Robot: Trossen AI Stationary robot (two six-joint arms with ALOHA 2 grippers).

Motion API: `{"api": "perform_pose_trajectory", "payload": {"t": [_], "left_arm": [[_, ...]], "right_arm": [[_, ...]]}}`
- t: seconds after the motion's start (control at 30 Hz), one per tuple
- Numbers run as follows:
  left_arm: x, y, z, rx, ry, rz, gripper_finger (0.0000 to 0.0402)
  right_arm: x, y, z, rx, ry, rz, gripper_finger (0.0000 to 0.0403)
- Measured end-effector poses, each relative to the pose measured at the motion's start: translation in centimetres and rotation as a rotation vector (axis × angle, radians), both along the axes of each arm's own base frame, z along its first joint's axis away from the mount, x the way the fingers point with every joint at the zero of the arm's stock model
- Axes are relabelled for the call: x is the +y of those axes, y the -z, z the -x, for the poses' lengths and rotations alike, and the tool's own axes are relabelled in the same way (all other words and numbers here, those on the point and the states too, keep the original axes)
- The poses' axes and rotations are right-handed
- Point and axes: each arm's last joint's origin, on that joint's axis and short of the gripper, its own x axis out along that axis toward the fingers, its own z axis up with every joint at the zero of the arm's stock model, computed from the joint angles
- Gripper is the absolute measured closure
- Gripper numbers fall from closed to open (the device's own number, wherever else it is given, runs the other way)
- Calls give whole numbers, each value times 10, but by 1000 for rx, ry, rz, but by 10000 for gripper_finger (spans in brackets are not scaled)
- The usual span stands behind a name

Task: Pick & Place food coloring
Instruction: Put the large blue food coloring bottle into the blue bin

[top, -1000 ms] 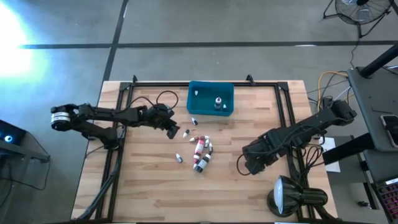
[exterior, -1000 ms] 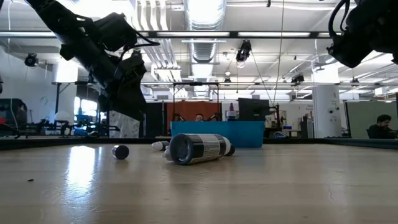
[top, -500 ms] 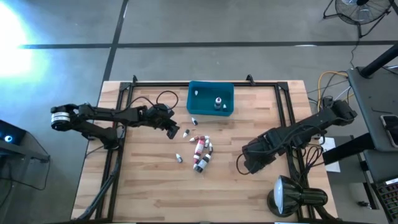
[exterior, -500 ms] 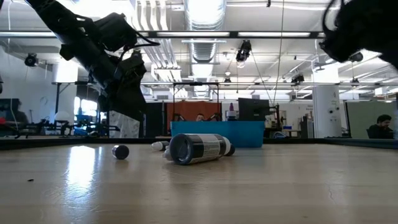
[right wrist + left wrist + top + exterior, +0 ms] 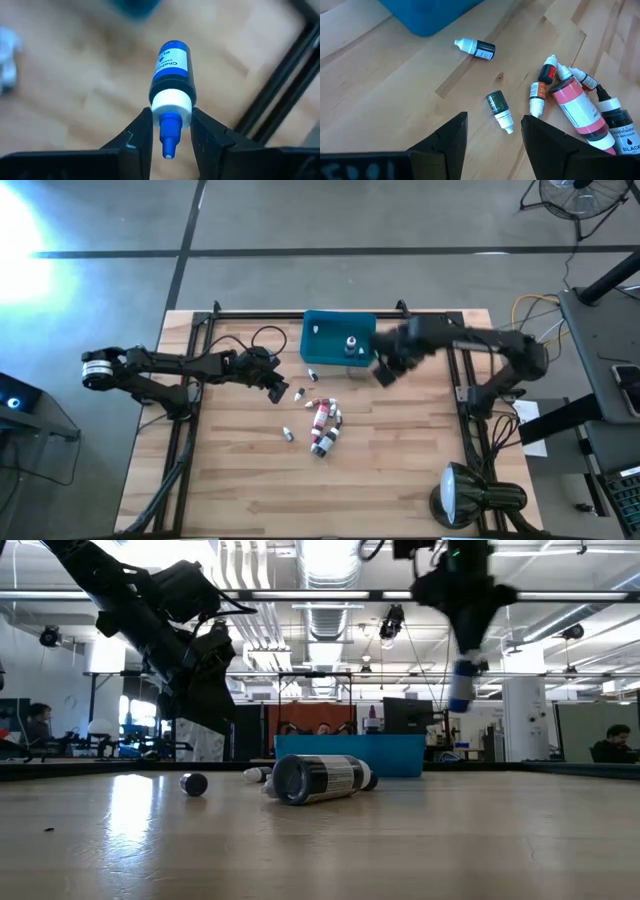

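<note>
Both arms are matte black, built of jointed tubular segments with loose black cables looping alongside. The left arm (image 5: pixel 190 366) has a silver-white ring at its elbow joint. The fingers (image 5: pixel 445 145) are dark, flat, angular plates.

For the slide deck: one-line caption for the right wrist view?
Right gripper jaws clamped on the white collar of a blue food coloring bottle, held above the wooden table.

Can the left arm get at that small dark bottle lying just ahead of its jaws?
Probably yes. The left gripper hangs open right over the small dark bottle, which lies alone on bare wood, apart from the bottle cluster.
</note>
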Motion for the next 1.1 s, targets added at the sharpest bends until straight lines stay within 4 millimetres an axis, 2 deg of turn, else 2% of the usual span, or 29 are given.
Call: {"api": "perform_pose_trajectory", "payload": {"t": [0.1,0.23,0.3,0.4,0.67,0.77,0.83,0.93,1.1], "left_arm": [[0,0,0,-1,-8,9,239],[0,0,0,0,-12,13,239],[0,0,0,0,-13,14,239],[0,0,0,2,-23,5,239],[2,0,1,5,-64,-15,239],[2,0,1,2,-77,-2,239],[2,0,1,1,-85,7,239],[2,0,1,1,-88,10,239],[2,1,1,4,-88,11,239]], "right_arm": [[-45,-8,-8,-48,17,34,308],[-101,-18,-7,-92,68,64,308],[-123,-19,-8,-114,79,43,308],[-146,-13,-20,-129,50,10,308],[-187,32,-71,-88,-55,-144,308],[-194,51,-78,7,-65,-219,308],[-199,61,-85,4,-81,-231,308],[-200,65,-91,-33,-92,-280,303],[-202,73,-92,-18,-104,-295,271]]}}
